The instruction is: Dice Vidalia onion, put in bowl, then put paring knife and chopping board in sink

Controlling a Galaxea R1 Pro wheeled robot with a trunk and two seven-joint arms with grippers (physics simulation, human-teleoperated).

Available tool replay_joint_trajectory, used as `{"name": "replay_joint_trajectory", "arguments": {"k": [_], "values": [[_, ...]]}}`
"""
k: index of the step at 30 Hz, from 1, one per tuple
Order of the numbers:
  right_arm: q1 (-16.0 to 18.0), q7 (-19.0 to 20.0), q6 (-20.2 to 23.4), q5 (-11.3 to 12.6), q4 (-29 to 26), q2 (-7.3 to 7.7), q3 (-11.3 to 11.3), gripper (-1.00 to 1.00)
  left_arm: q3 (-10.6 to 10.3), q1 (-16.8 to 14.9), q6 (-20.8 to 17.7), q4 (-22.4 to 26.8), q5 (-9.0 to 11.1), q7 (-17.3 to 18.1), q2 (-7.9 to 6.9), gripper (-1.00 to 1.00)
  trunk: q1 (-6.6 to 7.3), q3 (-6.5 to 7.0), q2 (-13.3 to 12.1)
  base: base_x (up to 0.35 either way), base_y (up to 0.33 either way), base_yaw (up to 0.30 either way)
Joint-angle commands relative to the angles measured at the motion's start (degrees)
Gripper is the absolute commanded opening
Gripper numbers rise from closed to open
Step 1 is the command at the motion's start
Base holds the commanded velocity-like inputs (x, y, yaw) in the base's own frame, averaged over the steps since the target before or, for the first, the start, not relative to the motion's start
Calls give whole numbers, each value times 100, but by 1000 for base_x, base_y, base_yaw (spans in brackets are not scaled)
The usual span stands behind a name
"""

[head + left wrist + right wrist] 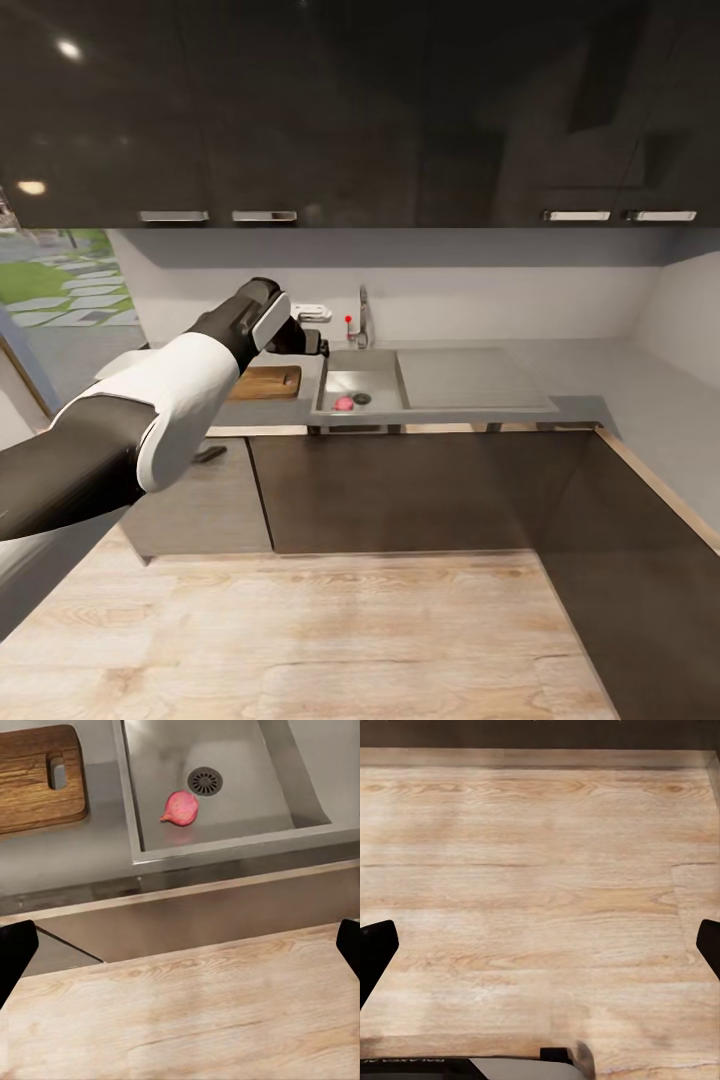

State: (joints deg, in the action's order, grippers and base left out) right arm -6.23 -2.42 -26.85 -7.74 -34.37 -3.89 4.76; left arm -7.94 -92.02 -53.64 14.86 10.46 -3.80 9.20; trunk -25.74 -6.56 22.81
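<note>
- The onion (180, 808) is lying on the floor of the sink (225, 844), just beside the drain (205, 781), at about 7 o'clock from it.
- Its pointed tip is facing toward 8 o'clock in the left wrist view, so its long axis is running from there to 2 o'clock.
- It is probably light, firm and smooth, so it may roll; holding it across the round middle seems safest.
- The left gripper (180, 945) is hanging above the floor in front of the counter with its fingers spread wide.
- The right gripper (540, 945) is facing the wooden floor (540, 870), fingers also spread, holding nothing.
- The board (266, 382) is lying on the counter at 9 o'clock from the sink.
</note>
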Motion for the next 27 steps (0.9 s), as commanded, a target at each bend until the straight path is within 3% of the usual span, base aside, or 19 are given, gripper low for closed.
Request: {"name": "replay_joint_trajectory", "arguments": {"k": [1, 20, 27], "values": [[-1, -22, -4, -61, -8, -6, 24, 100, -38, -3, -21, 0, 61, -41, -2, 100, -5, -11, 11, 130, -86, 0], [-1, -22, -9, -61, -8, -8, 25, 100, -33, 37, -6, -151, 60, -33, -11, 100, -5, -11, 11, 225, -185, 0], [-1, -22, -13, -61, -8, -7, 25, 100, -32, 272, 23, -266, 39, -33, -66, 100, -5, -11, 11, 242, -203, 0]]}}
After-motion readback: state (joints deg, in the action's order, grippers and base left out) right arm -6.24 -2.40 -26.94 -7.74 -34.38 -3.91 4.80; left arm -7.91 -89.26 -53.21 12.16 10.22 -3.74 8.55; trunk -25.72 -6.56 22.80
